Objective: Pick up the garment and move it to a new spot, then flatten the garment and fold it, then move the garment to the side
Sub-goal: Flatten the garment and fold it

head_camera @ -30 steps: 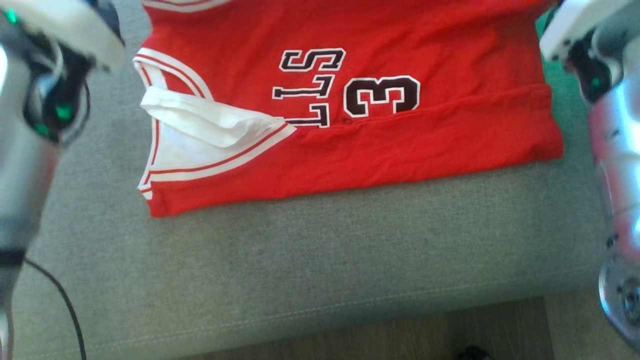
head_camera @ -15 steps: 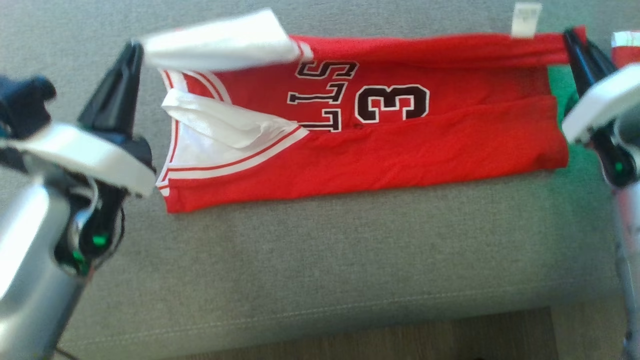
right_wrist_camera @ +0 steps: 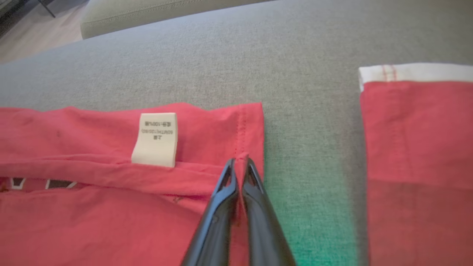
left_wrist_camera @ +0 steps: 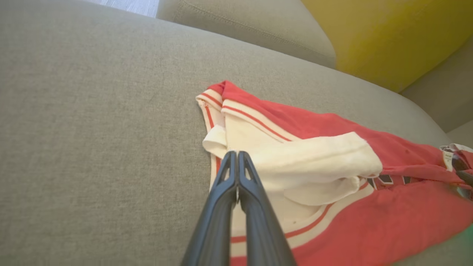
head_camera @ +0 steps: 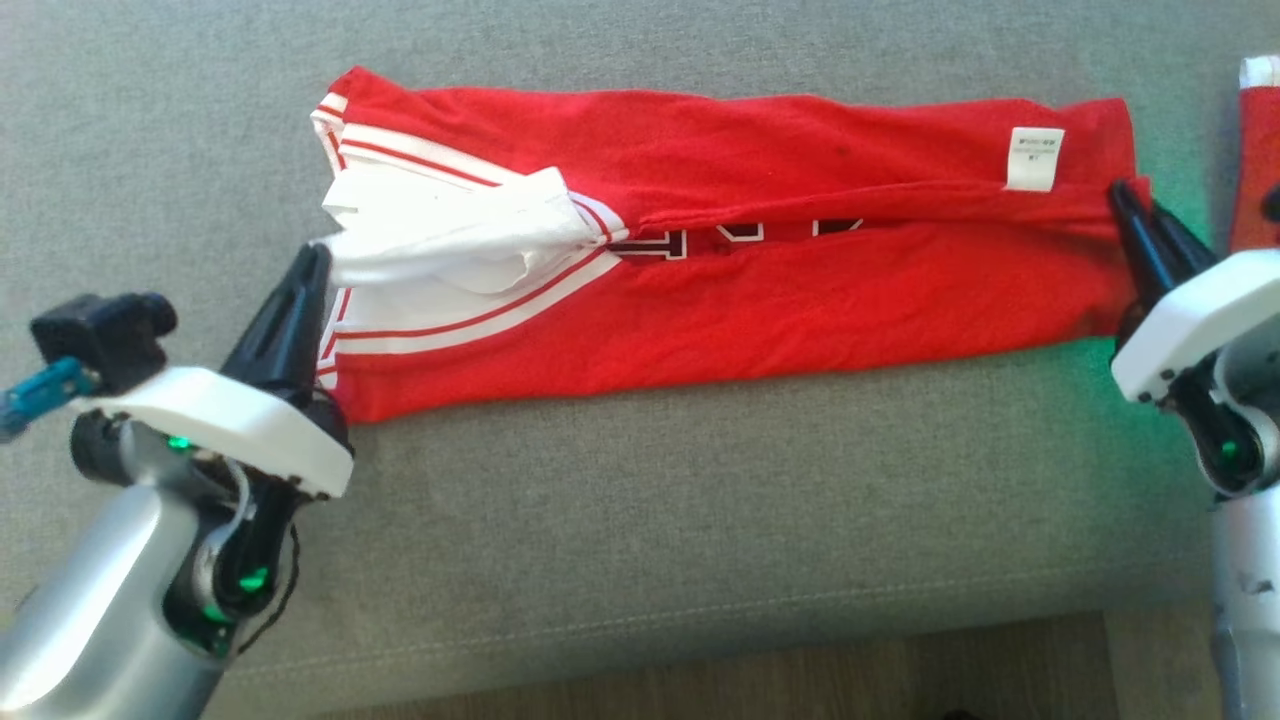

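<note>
My left tool (head_camera: pixel 318 252) pinches the white armhole fold (head_camera: pixel 450 235) of the red cloth jersey (head_camera: pixel 800 300) at its tip; my right tool (head_camera: pixel 1130 200) pinches the hem (right_wrist_camera: pixel 245 125) likewise.

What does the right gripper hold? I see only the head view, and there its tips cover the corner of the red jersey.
Observer: In the right wrist view the right gripper is shut on the red jersey at its stitched hem, beside the white care label.
Operator: And the left one?
Observer: The left gripper is shut at the edge of the white flap; a pinch seems likely.
Operator: What is beyond the grey sofa?
Observer: A yellow cushion, in the left wrist view.
</note>
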`<state>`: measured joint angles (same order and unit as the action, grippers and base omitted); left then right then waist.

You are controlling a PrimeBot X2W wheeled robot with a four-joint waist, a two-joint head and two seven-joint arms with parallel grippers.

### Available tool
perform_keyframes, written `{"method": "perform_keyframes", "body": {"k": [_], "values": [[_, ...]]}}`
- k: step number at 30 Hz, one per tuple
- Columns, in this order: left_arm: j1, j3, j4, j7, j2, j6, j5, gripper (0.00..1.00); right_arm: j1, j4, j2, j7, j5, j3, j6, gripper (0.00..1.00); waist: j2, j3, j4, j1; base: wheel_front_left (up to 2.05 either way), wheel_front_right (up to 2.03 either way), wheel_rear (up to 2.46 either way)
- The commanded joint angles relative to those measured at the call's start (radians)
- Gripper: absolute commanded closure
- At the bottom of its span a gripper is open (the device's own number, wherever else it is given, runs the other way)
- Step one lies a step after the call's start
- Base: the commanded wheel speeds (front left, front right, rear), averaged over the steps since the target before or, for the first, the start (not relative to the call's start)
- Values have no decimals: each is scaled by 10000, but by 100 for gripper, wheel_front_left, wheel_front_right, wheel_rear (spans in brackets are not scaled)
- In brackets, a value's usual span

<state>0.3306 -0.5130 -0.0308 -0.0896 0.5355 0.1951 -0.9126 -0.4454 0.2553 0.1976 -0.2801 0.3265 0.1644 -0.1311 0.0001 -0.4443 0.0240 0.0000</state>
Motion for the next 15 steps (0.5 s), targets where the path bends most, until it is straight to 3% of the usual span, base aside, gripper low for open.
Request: {"method": "perform_keyframes", "body": {"k": [1,2,3,4,8,15], "values": [[105,318,62,-99,159,102,16,96,384,-653,-36,-174,-9,147,4,0,-1,94,-26,0,0,0,0],[105,318,62,-99,159,102,16,96,384,-653,-36,-174,-9,147,4,0,-1,94,-26,0,0,0,0],[62,271,138,-140,113,122,49,58,502,-763,-87,-213,13,245,4,0,-1,161,-29,0,0,0,0],[17,232,213,-191,74,167,101,3,646,-884,-149,-274,48,358,4,0,-1,234,-32,0,0,0,0],[-226,86,421,-587,-84,346,391,0,1364,-1494,-462,-579,231,791,4,0,-1,599,-10,0,0,0,0],[-705,-198,398,-1444,-308,1518,1875,0,1934,-2009,-1219,-663,608,1903,4,0,-1,1223,-21,0,0,0,0]]}}
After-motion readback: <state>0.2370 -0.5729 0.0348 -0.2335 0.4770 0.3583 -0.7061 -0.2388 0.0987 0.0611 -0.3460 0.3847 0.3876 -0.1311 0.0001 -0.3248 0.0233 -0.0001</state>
